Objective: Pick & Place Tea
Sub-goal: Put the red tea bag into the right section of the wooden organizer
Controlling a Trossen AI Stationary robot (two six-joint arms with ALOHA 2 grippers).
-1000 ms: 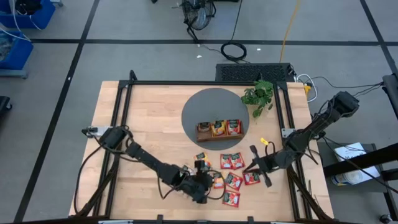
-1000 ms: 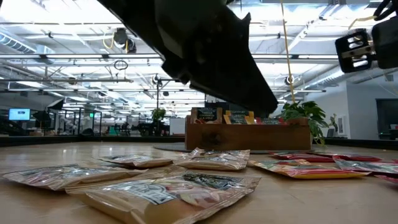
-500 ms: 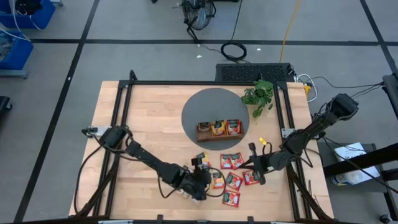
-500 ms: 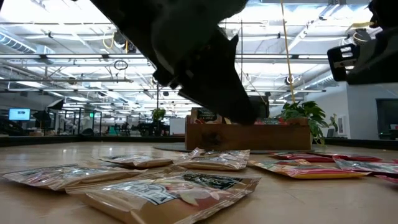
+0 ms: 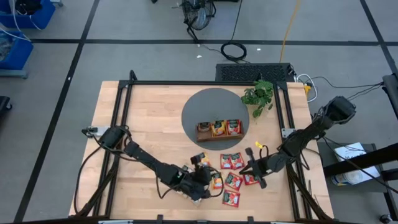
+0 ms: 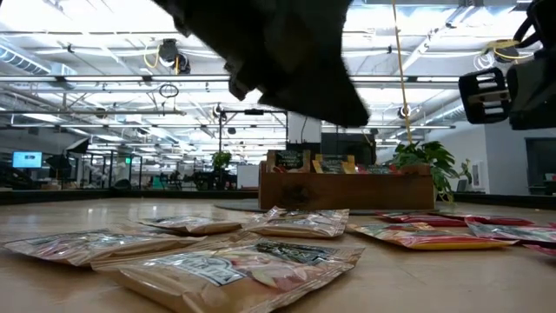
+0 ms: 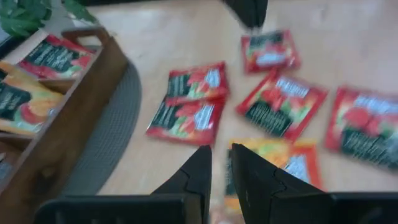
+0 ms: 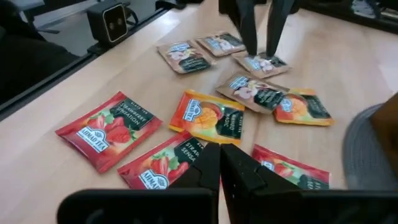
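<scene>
Left pincer (image 5: 200,169): narrow gap between fingers, nothing visibly held, above the loose tea packets (image 5: 231,181) on the table (image 5: 149,124), near side of the wooden tray (image 5: 219,129). Right pincer (image 5: 250,165): closed, empty, over the same scatter. Step judged: selecting a packet; next needs opening and descent. Count: three filled tray compartments; roughly eleven loose packets, red, orange, beige. One plant (image 5: 259,94) beyond the tray.

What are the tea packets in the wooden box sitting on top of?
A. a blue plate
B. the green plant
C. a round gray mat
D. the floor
C: in the high view the wooden tray holding three tea packets stands on the round gray mat, with the plant beside the mat's edge.
</scene>
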